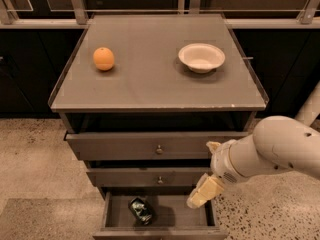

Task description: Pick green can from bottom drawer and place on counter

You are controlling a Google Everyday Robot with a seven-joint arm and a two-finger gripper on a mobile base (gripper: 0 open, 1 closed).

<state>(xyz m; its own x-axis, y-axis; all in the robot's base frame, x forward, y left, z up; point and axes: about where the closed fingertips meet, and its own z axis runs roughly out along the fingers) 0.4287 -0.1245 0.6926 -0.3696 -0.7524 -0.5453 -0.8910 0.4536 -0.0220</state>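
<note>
The green can lies on its side in the open bottom drawer, left of the drawer's middle. My gripper hangs over the right part of that drawer, above and to the right of the can, not touching it. The white arm reaches in from the right edge. The counter is the flat grey-brown top above the three drawers.
An orange sits on the counter's left side and a white bowl on its right. The two upper drawers with small knobs stand slightly pulled out. Speckled floor surrounds the cabinet; dark cabinets and a railing are behind.
</note>
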